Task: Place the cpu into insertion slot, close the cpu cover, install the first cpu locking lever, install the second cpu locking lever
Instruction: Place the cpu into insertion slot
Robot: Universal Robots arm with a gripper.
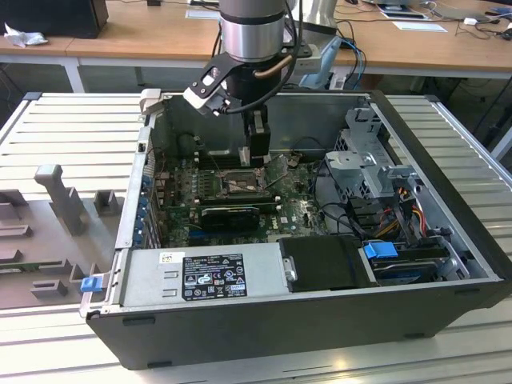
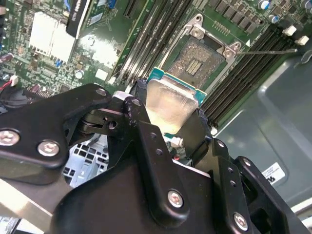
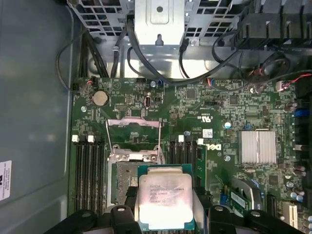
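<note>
The main risk, judging from these views, is a skewed landing. The cpu (image 3: pixel 165 200) hangs over the slot (image 3: pixel 124 183) without matching its outline: in the first wrist view a strip of dark socket shows bare along one side of the chip. Lowered like that, an edge could catch the grey rim or press on the contact field (the delicate part), and the chip could tip in the grip. The cover (image 3: pixel 133 120) stands swung open just beyond the slot, and its thin lever wires lie close by, so a drifting tool could snag them.

The tool (image 2: pixel 170 114) is closed to the chip's width, its two fingers (image 2: pixel 141 117) pinching opposite edges. The silver top faces up toward the wrist. In the exterior view the tool (image 1: pixel 258 152) hangs inside the open case (image 1: pixel 448 168), toward its far wall, with the chip apart from the board below.
</note>
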